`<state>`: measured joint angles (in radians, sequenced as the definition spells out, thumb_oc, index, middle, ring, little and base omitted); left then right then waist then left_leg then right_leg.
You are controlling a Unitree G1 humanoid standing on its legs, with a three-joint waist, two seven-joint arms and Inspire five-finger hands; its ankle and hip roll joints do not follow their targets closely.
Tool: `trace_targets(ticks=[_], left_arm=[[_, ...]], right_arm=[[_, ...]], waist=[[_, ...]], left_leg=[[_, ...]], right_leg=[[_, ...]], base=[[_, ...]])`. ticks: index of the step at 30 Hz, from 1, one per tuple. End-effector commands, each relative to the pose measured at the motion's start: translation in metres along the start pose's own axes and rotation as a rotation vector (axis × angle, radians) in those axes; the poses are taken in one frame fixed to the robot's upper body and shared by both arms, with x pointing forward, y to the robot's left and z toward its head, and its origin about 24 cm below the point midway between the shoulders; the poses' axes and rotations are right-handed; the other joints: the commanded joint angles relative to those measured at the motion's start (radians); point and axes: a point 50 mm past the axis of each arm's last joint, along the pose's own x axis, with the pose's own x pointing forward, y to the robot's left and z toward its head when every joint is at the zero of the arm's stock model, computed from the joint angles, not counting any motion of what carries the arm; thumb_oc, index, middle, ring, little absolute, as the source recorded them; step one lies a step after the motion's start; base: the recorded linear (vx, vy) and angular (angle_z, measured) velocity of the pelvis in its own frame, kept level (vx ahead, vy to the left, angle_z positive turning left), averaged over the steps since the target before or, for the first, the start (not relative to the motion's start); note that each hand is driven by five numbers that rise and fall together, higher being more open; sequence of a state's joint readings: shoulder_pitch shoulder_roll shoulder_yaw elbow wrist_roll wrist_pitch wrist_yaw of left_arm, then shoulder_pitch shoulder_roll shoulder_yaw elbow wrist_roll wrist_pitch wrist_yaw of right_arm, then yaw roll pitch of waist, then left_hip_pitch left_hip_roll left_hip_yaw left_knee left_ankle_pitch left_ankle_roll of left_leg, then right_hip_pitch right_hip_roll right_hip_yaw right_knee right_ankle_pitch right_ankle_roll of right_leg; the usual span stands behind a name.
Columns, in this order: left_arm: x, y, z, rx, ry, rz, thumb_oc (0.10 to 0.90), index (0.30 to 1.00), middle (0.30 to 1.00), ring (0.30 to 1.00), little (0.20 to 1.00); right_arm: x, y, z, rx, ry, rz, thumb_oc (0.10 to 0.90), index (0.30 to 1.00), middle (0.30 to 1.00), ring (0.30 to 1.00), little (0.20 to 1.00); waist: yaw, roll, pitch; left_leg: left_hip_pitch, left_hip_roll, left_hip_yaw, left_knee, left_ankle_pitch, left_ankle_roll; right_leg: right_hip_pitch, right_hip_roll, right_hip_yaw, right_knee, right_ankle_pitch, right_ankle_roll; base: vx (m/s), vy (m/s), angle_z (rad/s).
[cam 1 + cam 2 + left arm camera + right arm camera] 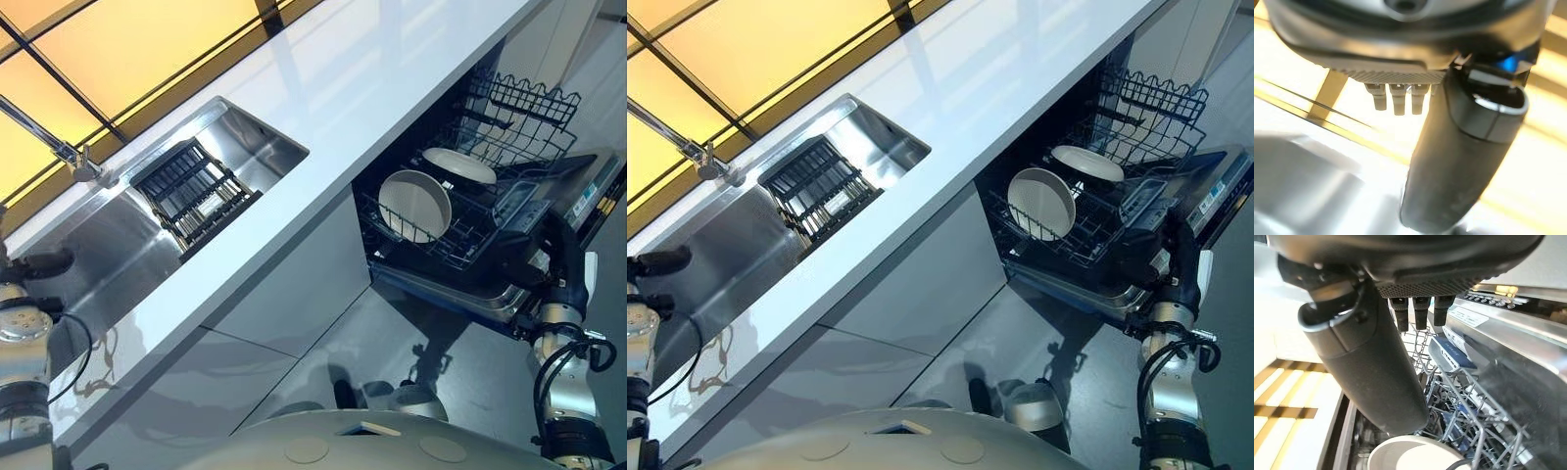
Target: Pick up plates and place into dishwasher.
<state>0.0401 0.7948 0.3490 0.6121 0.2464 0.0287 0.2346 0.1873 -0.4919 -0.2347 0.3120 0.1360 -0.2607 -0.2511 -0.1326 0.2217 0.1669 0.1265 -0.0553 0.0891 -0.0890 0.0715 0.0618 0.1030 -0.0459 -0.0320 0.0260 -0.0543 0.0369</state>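
Two white plates stand in the pulled-out lower rack (460,250) of the open dishwasher: a round one (414,206) upright at the front and a second (458,164) leaning behind it. The front plate's rim (1410,453) also shows in the right wrist view. My right hand (560,266) hovers at the rack's near right corner, by the lowered door (588,196); its thumb (1366,367) and fingers are straight and hold nothing. My left hand (41,262) hangs open over the steel sink (108,245), empty as well.
A black dish rack (196,191) sits in the sink beside the faucet (59,147). The white countertop (323,127) runs diagonally between sink and dishwasher. The lower rack's far wire side (519,113) stands behind the plates. Grey cabinet fronts (294,294) lie below the counter.
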Motion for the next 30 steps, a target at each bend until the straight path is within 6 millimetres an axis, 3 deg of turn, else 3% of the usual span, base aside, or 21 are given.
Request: trace_targets(ticks=[1, 9, 13, 18, 26, 30], left_arm=[[0.023, 0.063, 0.044, 0.215, -0.186, 0.110, 0.800, 0.900, 0.900, 0.900, 0.900], [0.020, 0.031, 0.050, 0.217, -0.216, -0.049, 0.800, 0.900, 0.900, 0.900, 0.900], [0.015, 0.006, 0.053, 0.214, -0.243, -0.163, 0.800, 0.900, 0.900, 0.900, 0.900], [0.007, -0.010, 0.069, 0.167, -0.348, -0.330, 0.800, 0.900, 0.900, 0.900, 0.900], [-0.012, -0.027, 0.098, 0.073, -0.500, -0.538, 0.800, 0.900, 0.900, 0.900, 0.900], [-0.021, -0.036, 0.113, 0.051, -0.566, -0.596, 0.800, 0.900, 0.900, 0.900, 0.900]], right_arm=[[0.019, 0.010, 0.071, 0.084, -0.368, 0.030, 0.800, 0.900, 0.900, 0.900, 0.900], [0.020, 0.017, 0.084, 0.118, -0.426, 0.072, 0.800, 0.900, 0.900, 0.900, 0.900], [0.020, 0.019, 0.095, 0.133, -0.477, 0.074, 0.800, 0.900, 0.900, 0.900, 0.900], [0.025, 0.015, 0.110, 0.185, -0.510, 0.060, 0.800, 0.900, 0.900, 0.900, 0.900], [0.025, 0.031, 0.096, 0.428, -0.350, 0.129, 0.800, 0.900, 0.900, 0.900, 0.900], [0.025, 0.028, 0.082, 0.581, -0.258, -0.004, 0.800, 0.900, 0.900, 0.900, 0.900]], waist=[[0.012, -0.061, -0.014], [0.024, -0.063, -0.016], [0.027, -0.064, -0.013], [0.041, -0.064, -0.010], [0.060, -0.077, -0.018], [0.062, -0.079, -0.024]], left_leg=[[0.008, -0.095, 0.006, 0.096, -0.150, 0.029], [0.018, -0.098, -0.023, 0.074, -0.135, 0.032], [0.022, -0.098, -0.040, 0.063, -0.126, 0.031], [0.020, -0.095, -0.056, 0.056, -0.121, 0.030], [0.027, -0.085, -0.069, 0.023, -0.104, 0.025], [0.031, -0.079, -0.076, 0.003, -0.092, 0.018]], right_leg=[[-0.111, -0.042, -0.020, 0.086, -0.012, 0.048], [-0.107, -0.039, -0.035, 0.097, -0.014, 0.047], [-0.106, -0.035, -0.036, 0.101, -0.013, 0.044], [-0.102, -0.028, -0.039, 0.095, -0.017, 0.041], [-0.076, -0.010, -0.055, 0.058, -0.011, 0.033], [-0.061, -0.005, -0.061, 0.030, 0.000, 0.032]], base=[[-0.07, 0.002, 0.08], [-0.04, 0.002, 0.08], [-0.04, -0.019, 0.15], [-0.08, -0.045, 0.11], [-0.09, -0.080, 0.08], [-0.06, -0.053, 0.16]])
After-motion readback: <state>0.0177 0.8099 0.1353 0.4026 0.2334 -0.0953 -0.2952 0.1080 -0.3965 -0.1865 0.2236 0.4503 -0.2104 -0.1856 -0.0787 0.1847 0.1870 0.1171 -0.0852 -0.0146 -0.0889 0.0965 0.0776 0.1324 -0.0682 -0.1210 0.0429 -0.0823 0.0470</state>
